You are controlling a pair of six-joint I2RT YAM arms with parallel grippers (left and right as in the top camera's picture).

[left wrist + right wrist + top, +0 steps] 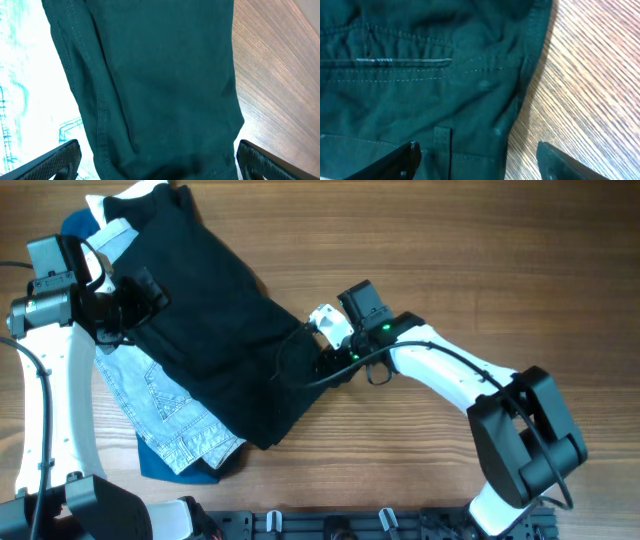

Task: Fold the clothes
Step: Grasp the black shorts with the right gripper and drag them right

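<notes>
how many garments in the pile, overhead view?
4 visible: black shorts on top, across the middle; light-blue denim shorts under them, lower left; a darker blue piece under the denim; a white-and-blue-trimmed piece peeking out top left. More may be buried.

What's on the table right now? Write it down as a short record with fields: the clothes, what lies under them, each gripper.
clothes: black shorts, spread diagonally on the table, not yet folded
underneath: light-blue denim shorts, partly covered by the black shorts
left gripper: open, fingers either side of the black fabric
right gripper: open at the shorts' edge, one finger over fabric, one over bare wood
held: nothing
</notes>
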